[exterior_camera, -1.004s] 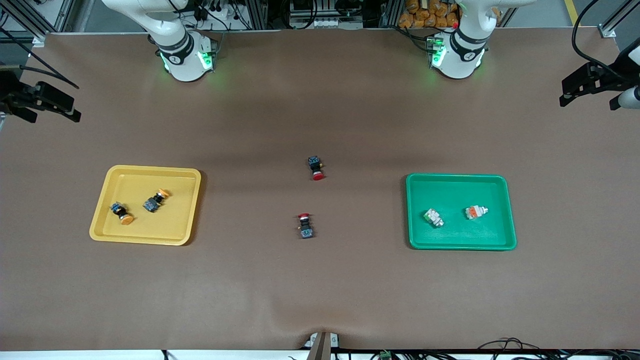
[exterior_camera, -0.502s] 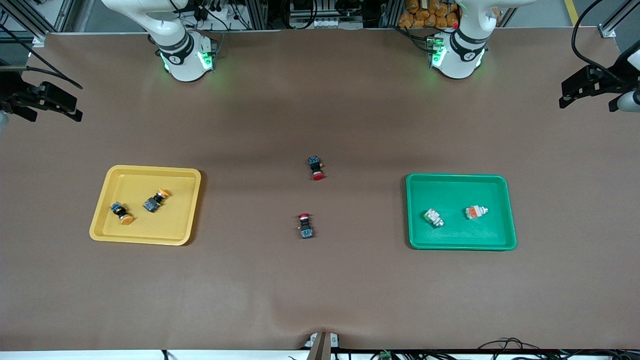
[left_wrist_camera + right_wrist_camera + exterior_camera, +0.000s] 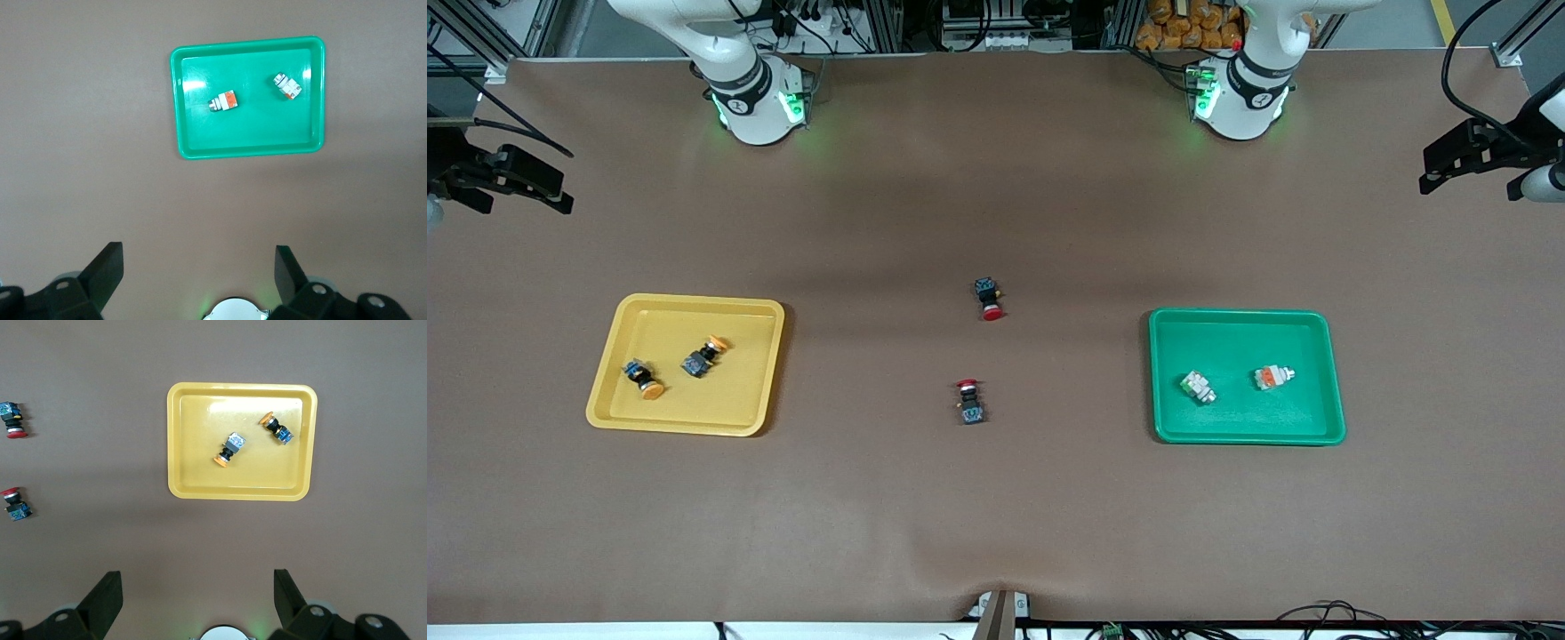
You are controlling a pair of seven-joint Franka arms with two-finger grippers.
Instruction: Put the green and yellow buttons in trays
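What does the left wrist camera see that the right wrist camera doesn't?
Only the left wrist view shows the green tray with two white buttons in it, and the left gripper with jaws wide open.

Only the right wrist view shows the yellow tray with two yellow-capped buttons, two red-capped buttons on the table, and the open right gripper.

Both show the brown table.

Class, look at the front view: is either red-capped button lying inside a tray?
No: both red-capped buttons lie on the bare table between the trays.
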